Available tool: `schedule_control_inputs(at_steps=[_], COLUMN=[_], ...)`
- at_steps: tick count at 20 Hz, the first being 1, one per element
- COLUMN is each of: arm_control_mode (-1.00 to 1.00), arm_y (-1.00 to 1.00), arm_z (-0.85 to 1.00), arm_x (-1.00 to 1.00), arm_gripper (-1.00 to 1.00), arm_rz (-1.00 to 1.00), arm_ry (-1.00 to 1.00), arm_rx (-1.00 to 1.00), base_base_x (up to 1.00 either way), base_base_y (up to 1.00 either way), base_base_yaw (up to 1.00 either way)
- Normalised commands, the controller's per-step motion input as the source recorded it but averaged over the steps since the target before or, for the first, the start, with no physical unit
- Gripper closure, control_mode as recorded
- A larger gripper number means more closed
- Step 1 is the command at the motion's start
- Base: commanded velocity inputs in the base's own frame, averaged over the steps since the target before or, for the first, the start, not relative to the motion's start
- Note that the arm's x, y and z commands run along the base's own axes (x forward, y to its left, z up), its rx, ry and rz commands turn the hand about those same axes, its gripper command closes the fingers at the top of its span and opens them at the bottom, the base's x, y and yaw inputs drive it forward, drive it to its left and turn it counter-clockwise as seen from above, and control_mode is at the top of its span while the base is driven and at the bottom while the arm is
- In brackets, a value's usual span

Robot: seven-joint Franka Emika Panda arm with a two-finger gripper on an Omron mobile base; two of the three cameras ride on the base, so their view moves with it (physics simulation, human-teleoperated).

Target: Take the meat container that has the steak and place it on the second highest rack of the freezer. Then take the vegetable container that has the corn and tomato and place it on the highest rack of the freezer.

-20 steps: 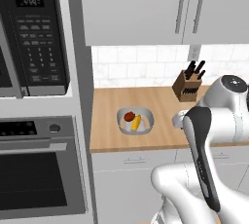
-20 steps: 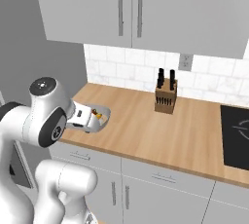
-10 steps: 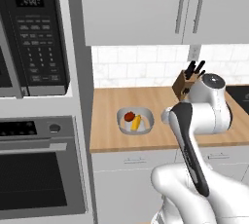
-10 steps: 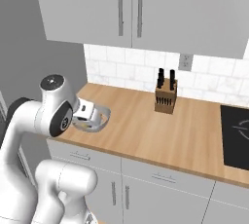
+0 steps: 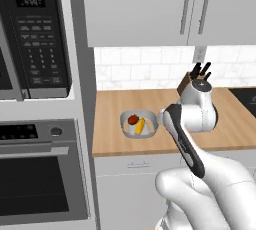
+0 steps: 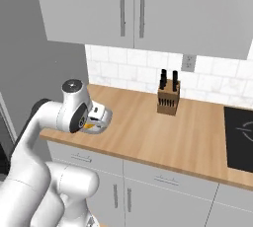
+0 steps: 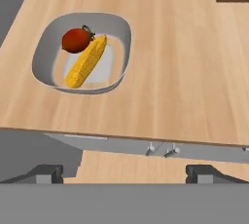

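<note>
- One grey container [image 7: 121,33] stands on the wooden table [image 7: 185,72], near the table's front edge and toward its left end in the left base view
- The container [image 5: 150,130] holds one tomato [image 7: 75,40] and one corn cob [image 7: 87,61]; the two lie side by side and touch, with the corn running diagonally across the container floor
- In the left base view the tomato [image 5: 132,120] lies left of the corn [image 5: 140,125]
- One knife block [image 6: 168,101] stands at the back of the table by the tiled wall, well apart from the container; several dark handles stick out of its top, the exact number cannot be told
- One dark cooktop [image 6: 239,139] is set into the table at its right end
- One microwave [image 5: 35,39] sits above one oven [image 5: 40,174] in the tall unit left of the table
- Two upper cabinet doors [image 6: 133,9] hang above the table, each with one long bar handle
- One wall outlet [image 6: 187,62] is on the tiles above the knife block
- One end effector [image 7: 124,173]: its two fingertips [image 7: 46,173] stand at the far sides of the hand view, spread wide
- The end effector holds nothing and touches nothing; it hangs in front of the table edge, apart from the container
- In the right base view the arm's hand [image 6: 98,115] sits over the container's position and covers most of it
</note>
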Motion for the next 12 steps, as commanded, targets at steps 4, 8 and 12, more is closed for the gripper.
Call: schedule_control_inputs(at_steps=[4, 8, 12], arm_control_mode=[-1.00, -1.00, -1.00], arm_y=[0.00, 0.18, 0.00], arm_z=[-0.03, -0.10, -0.39], arm_x=[0.18, 0.43, 0.80], arm_gripper=[-1.00, -1.00, -1.00], arm_rz=[0.00, 0.00, -0.02], arm_ry=[0.14, 0.16, 0.11], arm_rx=[0.05, 0.00, 0.02], base_base_x=[0.00, 0.00, 0.00], base_base_y=[0.00, 0.00, 0.00], base_base_yaw=[0.00, 0.00, 0.00])
